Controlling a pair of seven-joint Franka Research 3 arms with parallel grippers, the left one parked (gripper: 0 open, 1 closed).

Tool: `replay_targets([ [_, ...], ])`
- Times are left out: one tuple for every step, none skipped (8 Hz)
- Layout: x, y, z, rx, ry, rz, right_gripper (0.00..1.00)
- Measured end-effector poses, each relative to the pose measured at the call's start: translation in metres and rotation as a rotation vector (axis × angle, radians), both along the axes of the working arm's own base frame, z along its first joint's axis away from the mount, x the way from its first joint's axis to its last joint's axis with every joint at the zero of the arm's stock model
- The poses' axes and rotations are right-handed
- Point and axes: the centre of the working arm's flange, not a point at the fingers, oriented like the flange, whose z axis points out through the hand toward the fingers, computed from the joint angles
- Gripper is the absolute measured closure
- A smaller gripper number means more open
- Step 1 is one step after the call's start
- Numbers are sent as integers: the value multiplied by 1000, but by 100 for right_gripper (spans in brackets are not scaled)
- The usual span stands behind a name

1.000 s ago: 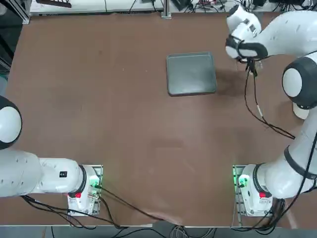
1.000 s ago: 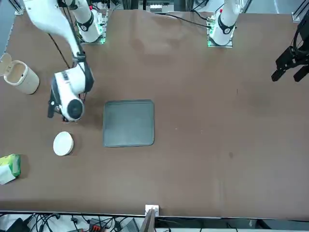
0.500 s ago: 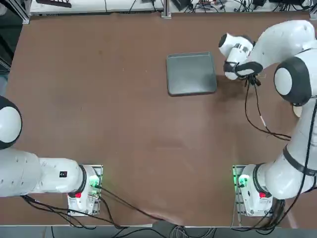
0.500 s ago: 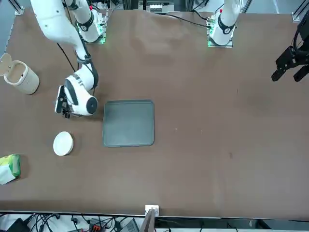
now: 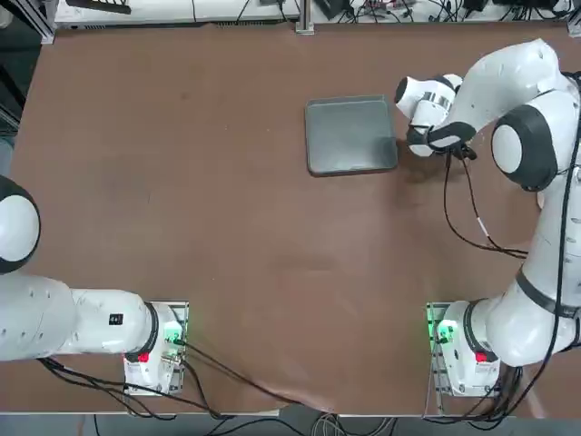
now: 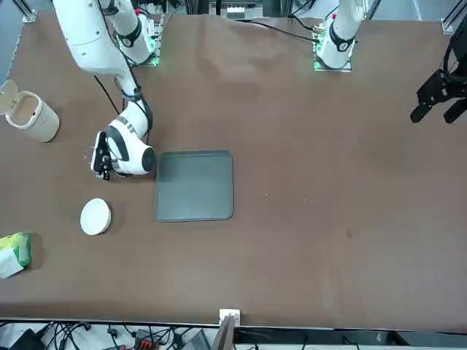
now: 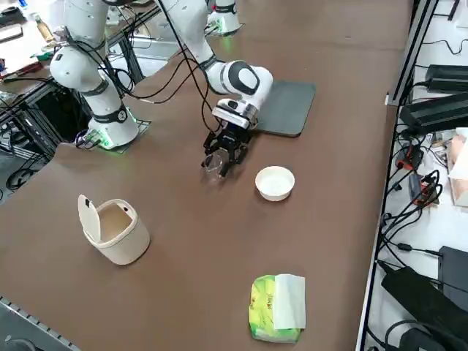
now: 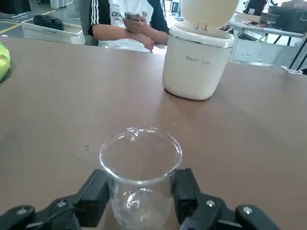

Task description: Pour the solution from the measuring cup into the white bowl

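My right gripper (image 7: 219, 162) is shut on the measuring cup (image 7: 213, 164), a tiny clear cup held upright just above the table, near the dark grey tray (image 7: 287, 102) and the white bowl (image 7: 275, 183). In the wrist view the black fingers (image 8: 93, 194) clamp the sides of the measuring cup (image 8: 140, 165); whether it holds liquid I cannot tell. From the front, the right gripper (image 6: 98, 154) is left of the tray (image 6: 195, 186), and the white bowl (image 6: 95, 216) sits apart from it, nearer the camera. In the top view the arm's wrist (image 5: 427, 113) hides gripper, cup and bowl.
A cream trash can (image 6: 29, 117) with its lid up stands beyond the gripper, also in the wrist view as the trash can (image 8: 197, 62). A green packet (image 7: 276, 307) lies near the table edge. A seated person (image 8: 127, 24) is behind the table.
The right arm has swung away from the bowl toward the tray and come down lower, still gripping the cup. The bowl, tray and trash can have not moved.
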Motion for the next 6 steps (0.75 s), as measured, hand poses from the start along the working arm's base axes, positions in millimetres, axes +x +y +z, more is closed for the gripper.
replay_targets([
  [0,0,-1,-1,2,0,27],
  [-2,-1,-5,-3,8,-1,27],
  [-4,-1,-12,-8,13,-4,27],
  [-6,-2,-20,-13,14,-8,27],
  [-9,-2,-26,-17,16,-12,27],
  [-9,-2,-29,-23,14,-14,27],
])
